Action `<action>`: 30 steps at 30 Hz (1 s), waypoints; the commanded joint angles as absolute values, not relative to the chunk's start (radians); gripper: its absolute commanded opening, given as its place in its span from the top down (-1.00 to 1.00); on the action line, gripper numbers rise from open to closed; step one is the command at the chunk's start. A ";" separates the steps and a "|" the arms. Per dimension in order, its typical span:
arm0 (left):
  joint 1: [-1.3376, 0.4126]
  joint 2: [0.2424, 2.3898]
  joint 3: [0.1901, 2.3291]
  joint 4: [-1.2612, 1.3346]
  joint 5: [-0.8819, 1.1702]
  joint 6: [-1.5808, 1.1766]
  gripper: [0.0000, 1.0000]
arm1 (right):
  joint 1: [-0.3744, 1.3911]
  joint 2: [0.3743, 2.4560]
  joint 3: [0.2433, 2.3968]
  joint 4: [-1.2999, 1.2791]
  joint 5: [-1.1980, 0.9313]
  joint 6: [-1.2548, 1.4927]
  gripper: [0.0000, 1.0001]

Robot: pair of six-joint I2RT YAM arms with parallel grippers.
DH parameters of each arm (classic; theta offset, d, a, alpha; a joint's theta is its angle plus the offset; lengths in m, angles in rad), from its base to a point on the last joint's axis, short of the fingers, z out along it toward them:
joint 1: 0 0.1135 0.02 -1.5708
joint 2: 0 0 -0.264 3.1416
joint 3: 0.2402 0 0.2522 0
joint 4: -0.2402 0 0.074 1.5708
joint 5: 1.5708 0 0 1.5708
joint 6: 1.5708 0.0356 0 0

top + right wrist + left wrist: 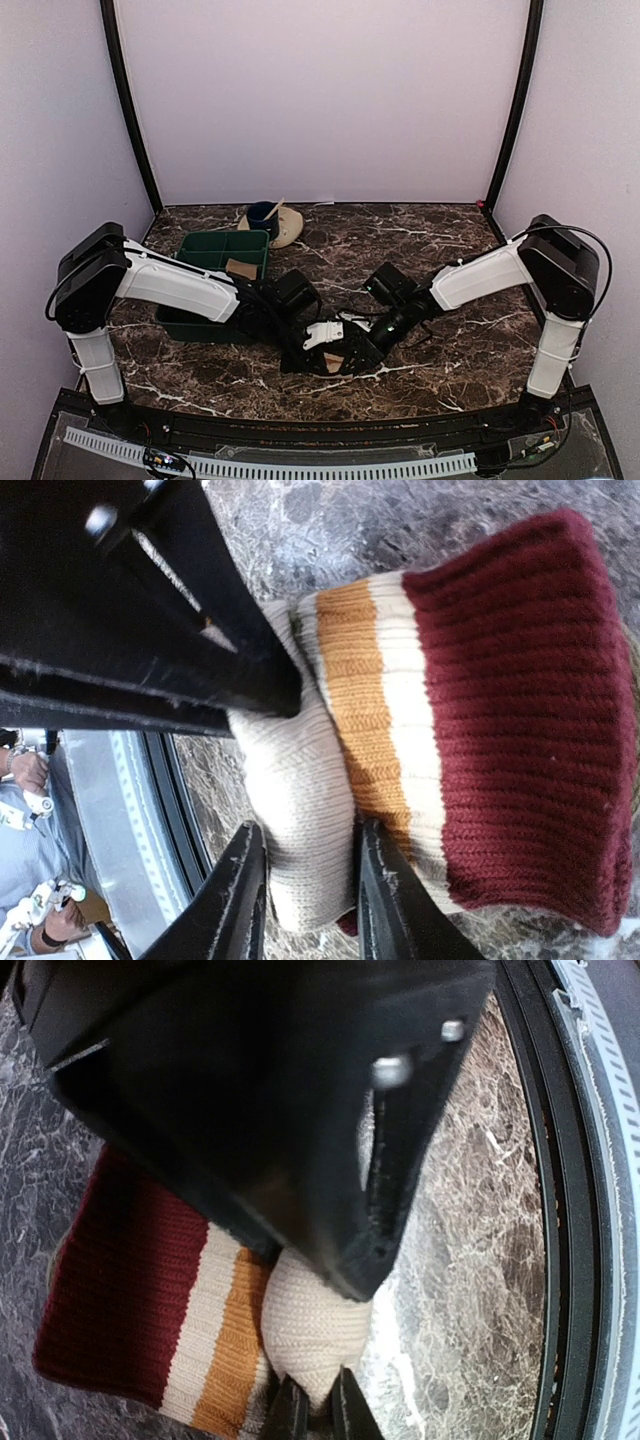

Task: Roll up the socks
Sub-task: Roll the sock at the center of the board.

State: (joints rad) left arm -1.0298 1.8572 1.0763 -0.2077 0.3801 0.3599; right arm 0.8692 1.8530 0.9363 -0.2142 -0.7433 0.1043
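Socks (334,362) lay bundled on the marble table (450,345), near its front edge, between the two arms. From above I saw only a tan scrap, as the arms hid the rest. Wrist views showed a dark red cuff, cream and orange bands and a beige fold; whether this was one sock or two, I could not tell. Left gripper (318,1388) was clenched on the beige fold. Right gripper (310,832) straddled a beige fold with fingers parted; whether they pressed it, I could not tell. Black housings blocked much of both wrist views. Farther back stood a green tray (225,236) holding a tan piece too small to identify, and a saucer (292,228) with a blue cup (262,214).
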 commanded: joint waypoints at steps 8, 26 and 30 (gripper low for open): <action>-0.979 1.934 1.150 -0.360 0.483 0.345 1.00 | 0.841 1.793 0.860 -0.253 -0.575 0.150 0.29; -0.962 2.002 1.244 -0.445 0.582 0.355 1.00 | 0.837 1.645 0.761 -0.154 -0.418 0.226 0.14; -0.960 2.023 1.273 -0.474 0.600 0.358 1.00 | 0.837 1.584 0.722 -0.118 -0.351 0.246 0.14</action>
